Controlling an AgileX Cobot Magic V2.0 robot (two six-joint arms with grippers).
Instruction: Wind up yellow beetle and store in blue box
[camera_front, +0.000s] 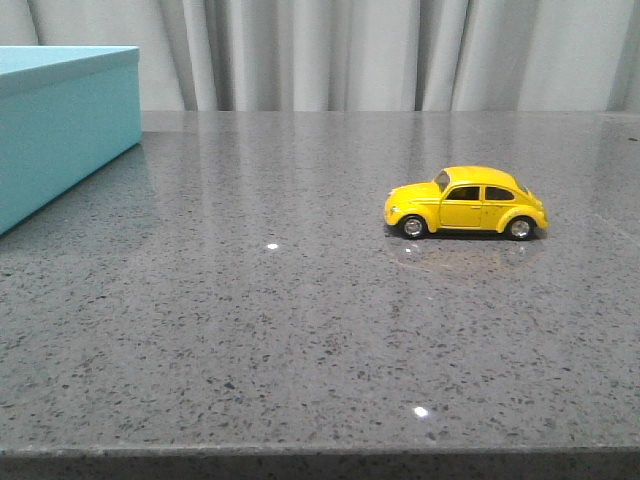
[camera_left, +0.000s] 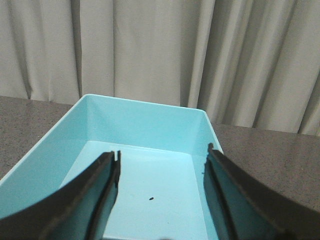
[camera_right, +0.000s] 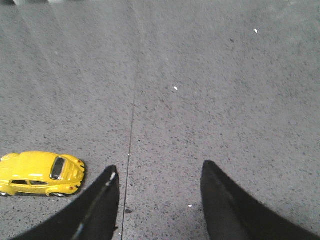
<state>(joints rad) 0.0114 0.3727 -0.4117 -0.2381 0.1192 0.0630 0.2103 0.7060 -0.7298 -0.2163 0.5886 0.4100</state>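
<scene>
Yellow beetle (camera_front: 466, 201) sits on all four wheels on the grey table (camera_front: 300, 330), right of centre, well apart from the blue box (camera_front: 60, 120) at far left. Right gripper (camera_right: 157, 200) is spread, empty, beside the car; left gripper (camera_left: 162, 195) is spread over the open box. Next step likely: centre right jaws across the car's flanks before closing. Box is cropped in front view; no winding mechanism visible.

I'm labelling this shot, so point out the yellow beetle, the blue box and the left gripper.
yellow beetle (camera_front: 466, 201): front view, on its side door.
blue box (camera_front: 62, 140): front view, on its front wall.
left gripper (camera_left: 161, 192): left wrist view, midway between its open fingertips.
</scene>
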